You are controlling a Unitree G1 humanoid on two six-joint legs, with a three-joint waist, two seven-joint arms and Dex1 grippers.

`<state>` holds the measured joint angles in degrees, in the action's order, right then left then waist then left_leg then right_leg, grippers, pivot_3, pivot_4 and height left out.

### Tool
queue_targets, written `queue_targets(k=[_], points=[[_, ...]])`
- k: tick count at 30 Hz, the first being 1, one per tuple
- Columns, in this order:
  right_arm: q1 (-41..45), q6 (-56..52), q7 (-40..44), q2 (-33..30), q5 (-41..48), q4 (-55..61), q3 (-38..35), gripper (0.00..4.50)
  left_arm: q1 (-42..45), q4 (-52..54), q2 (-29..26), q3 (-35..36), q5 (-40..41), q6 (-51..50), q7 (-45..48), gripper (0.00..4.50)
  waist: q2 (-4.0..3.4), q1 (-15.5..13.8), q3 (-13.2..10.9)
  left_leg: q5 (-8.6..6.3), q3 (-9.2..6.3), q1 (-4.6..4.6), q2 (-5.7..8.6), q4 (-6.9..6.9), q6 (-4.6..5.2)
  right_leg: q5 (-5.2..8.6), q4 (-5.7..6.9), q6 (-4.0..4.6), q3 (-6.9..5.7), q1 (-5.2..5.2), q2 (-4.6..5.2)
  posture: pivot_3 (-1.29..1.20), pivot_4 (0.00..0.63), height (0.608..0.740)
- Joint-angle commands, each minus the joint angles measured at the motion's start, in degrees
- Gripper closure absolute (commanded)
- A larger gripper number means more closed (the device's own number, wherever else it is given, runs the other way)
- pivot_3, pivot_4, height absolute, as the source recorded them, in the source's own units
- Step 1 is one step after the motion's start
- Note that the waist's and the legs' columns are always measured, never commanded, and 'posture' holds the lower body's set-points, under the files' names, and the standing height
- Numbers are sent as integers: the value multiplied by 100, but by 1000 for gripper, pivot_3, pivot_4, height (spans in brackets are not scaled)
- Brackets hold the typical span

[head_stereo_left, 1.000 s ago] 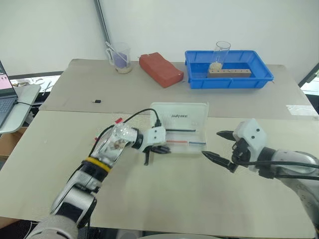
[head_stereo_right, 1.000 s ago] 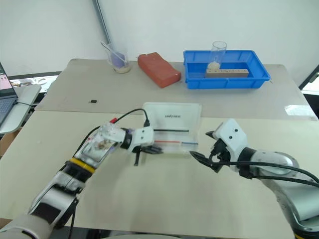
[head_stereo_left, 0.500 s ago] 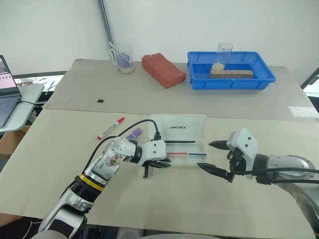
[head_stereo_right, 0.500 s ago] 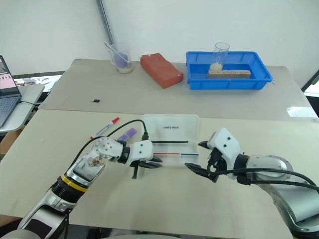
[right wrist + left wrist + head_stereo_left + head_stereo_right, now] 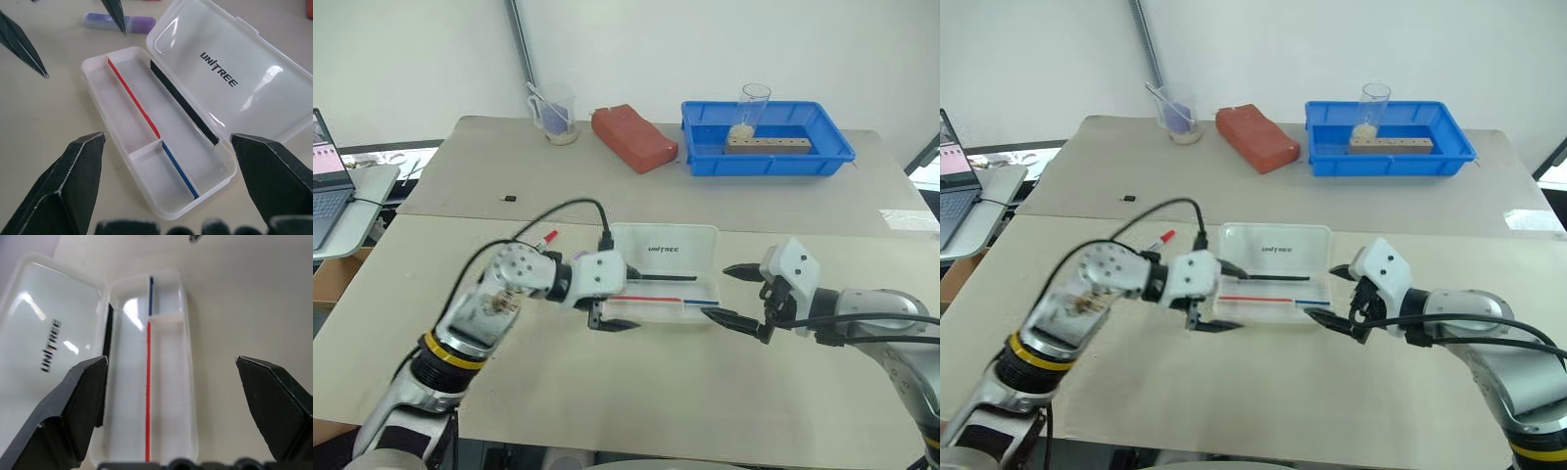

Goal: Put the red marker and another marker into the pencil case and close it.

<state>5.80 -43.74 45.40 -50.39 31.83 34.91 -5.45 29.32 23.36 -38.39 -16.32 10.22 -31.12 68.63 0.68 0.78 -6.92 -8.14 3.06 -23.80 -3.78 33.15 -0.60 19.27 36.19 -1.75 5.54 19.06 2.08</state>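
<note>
The pencil case (image 5: 668,247) lies open in the middle of the table, lid flat behind the tray (image 5: 161,161). Thin red, blue and black strips line the tray. My left gripper (image 5: 612,311) hovers open over the tray's left end, with nothing between its fingers (image 5: 83,396). My right gripper (image 5: 732,295) stands open and empty just off the case's right end. The red marker (image 5: 1162,238) lies left of the case, partly behind my left arm. The purple marker (image 5: 119,22) lies on the table beyond the case's left end.
At the back stand a blue tray (image 5: 822,157) with a glass and a wooden block, a red block (image 5: 631,137) and a cup (image 5: 554,113). A small black item (image 5: 509,198) lies on the far table. A laptop (image 5: 325,191) sits at the left edge.
My left gripper has gone from shut to wide open and has risen above the case's left end. My right gripper has stayed open and almost still.
</note>
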Motion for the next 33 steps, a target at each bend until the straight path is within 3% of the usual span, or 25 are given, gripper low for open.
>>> queue_targets(k=[1, 5, 14, 21, 30, 33], points=[[200, 153, 205, -141, 53, -31, -164, 0, 193, 458, -139, 487, 644, -681, -27, 31, 1, -4, -1, 0, -1, 1, 0, 0, 0, 1, 0, -1, -1, 0, 0, 0, 150, 740], [609, 62, 298, -109, 197, 1, -74, 0, 475, -230, 13, 1275, 911, -1298, -790, 31, 3, -5, -2, 0, -3, 3, -1, 4, 1, 9, 4, -15, -3, 0, -1, 0, 150, 740], [1986, -561, -53, 422, 681, 352, 560, 0, 215, -2046, -319, 2105, 358, -315, -1849, 31, -13, 16, 8, 0, -8, 6, -10, -18, 1, -2, 6, 3, 2, 12, -15, 0, 150, 740], [3236, -753, -555, 1544, 667, -43, 1137, 0, -241, -3826, -412, 2177, 185, 763, -1703, 31, -8, 2, 11, 0, 2, 14, -11, -19, 1, -6, 16, 12, 0, 21, -7, 0, 150, 740], [3943, -740, -790, 2155, 488, -425, 1438, 0, 178, -5840, -87, 2009, -30, 1651, -1559, 31, 27, -73, 25, 3, 16, -5, -9, -16, 4, 0, 84, 25, -9, 96, 4, 0, 150, 740], [3952, -751, -807, 2164, 461, -441, 1441, 0, 247, -6259, -76, 1952, -124, 1949, -1443, 804, 32, -69, 32, 4, 15, -5, -11, -18, 6, 0, 90, 26, -11, 99, 1, 0, 150, 740]])
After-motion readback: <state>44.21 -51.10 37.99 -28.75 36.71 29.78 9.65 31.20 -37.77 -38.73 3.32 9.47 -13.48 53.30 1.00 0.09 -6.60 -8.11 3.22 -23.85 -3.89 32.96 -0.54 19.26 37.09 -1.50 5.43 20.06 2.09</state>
